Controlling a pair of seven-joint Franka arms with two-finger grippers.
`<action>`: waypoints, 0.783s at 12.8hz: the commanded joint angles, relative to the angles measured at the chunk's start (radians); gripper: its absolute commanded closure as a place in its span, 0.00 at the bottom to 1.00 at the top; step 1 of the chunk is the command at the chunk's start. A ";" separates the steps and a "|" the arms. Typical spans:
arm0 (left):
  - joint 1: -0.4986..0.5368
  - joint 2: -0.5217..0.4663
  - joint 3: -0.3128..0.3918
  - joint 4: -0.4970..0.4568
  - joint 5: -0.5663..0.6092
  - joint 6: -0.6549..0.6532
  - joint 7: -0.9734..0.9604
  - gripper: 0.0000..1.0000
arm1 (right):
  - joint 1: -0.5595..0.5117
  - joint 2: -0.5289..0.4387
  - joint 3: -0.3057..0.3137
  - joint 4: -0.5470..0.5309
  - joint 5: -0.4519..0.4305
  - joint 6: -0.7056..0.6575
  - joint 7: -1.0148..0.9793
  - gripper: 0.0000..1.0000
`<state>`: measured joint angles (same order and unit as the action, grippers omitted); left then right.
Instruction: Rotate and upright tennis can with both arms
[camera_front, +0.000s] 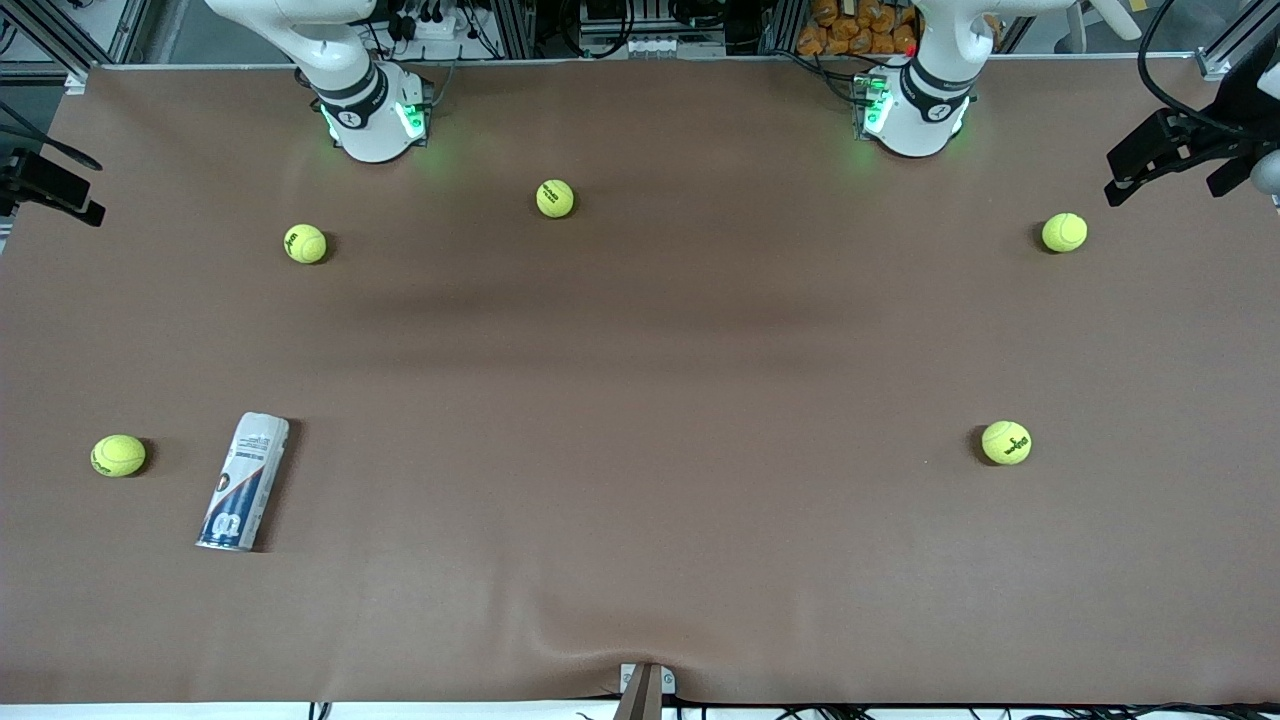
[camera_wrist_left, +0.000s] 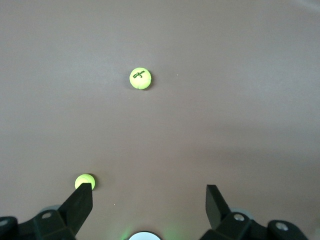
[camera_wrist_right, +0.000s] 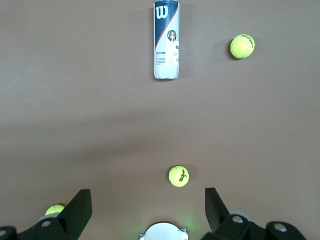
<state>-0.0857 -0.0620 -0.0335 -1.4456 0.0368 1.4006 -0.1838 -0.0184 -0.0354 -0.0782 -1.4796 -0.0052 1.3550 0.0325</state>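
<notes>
The tennis can (camera_front: 243, 482) lies on its side on the brown table, toward the right arm's end and nearer the front camera, its silver rim end pointing toward that camera. It also shows in the right wrist view (camera_wrist_right: 166, 40). Both hands show at the edges of the front view; the arms' lower parts show too, the right arm (camera_front: 365, 105) and the left arm (camera_front: 920, 100). My right gripper (camera_wrist_right: 147, 192) is open and empty, high over the table near its base. My left gripper (camera_wrist_left: 148, 189) is open and empty, high over its own end.
Several yellow-green tennis balls lie scattered: one beside the can (camera_front: 118, 455), others at mid-table (camera_front: 305, 243) (camera_front: 555, 198), and toward the left arm's end (camera_front: 1064, 232) (camera_front: 1006, 442). My black grippers hang over the table's ends.
</notes>
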 joint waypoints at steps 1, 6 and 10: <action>0.001 -0.005 0.003 0.010 -0.006 -0.028 0.001 0.00 | -0.008 -0.021 0.008 -0.025 -0.012 0.004 0.015 0.00; 0.003 -0.002 0.015 0.010 -0.017 -0.031 0.007 0.00 | -0.011 -0.012 0.006 -0.027 -0.009 0.007 0.009 0.00; 0.000 -0.002 0.015 0.005 -0.015 -0.031 0.010 0.00 | -0.043 0.132 0.006 -0.027 -0.001 0.064 0.003 0.00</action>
<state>-0.0855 -0.0619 -0.0235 -1.4458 0.0367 1.3871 -0.1826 -0.0485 0.0166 -0.0795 -1.5128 -0.0050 1.3826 0.0322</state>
